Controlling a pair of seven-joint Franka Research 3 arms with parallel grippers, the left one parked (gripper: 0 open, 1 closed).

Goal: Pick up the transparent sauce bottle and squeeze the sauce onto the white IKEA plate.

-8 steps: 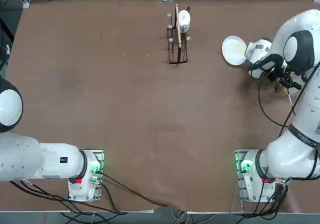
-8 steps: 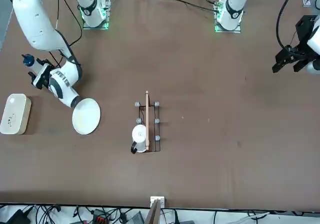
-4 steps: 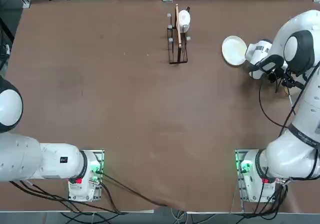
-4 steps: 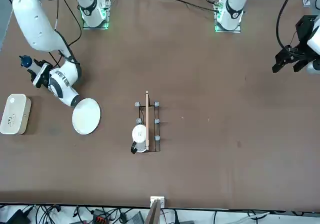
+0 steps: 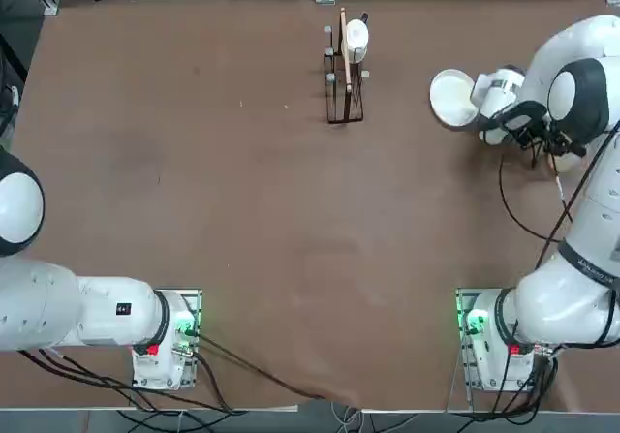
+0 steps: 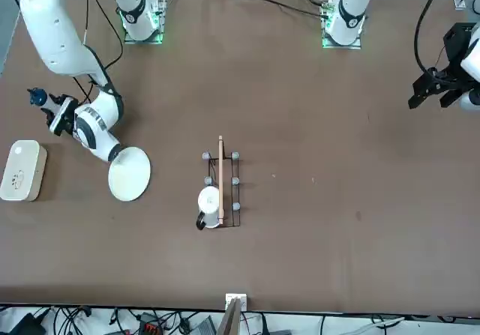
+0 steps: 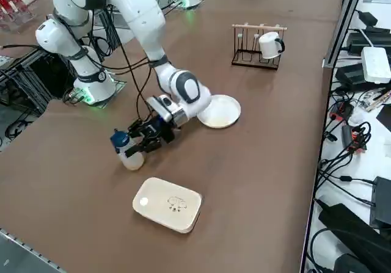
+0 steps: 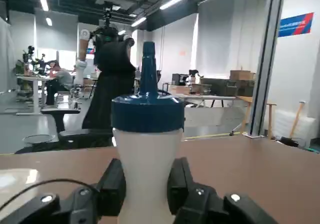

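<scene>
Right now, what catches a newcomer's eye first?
The sauce bottle, its blue cap upright in the right gripper's closed-in fingers at the table's right side. Then the bare white plate beside that arm, and the mug on the wire rack at the far edge.

Sauce bottle: translucent whitish body, dk blue cap, w/ a yellowish tint near the base in the side view; plate plain white, no pattern; container creamy white w/ small grey line drawing on top; desk all brown (pretty flat brown, tbh); rack dk brown/blk wire w/ lt wood-coloured bar; mug white w/ blk handle; R arm white w/ dk grey bands, green glow + red spot at base; R hand blk; wall sign blue w/ red + white diagonal stripes
</scene>
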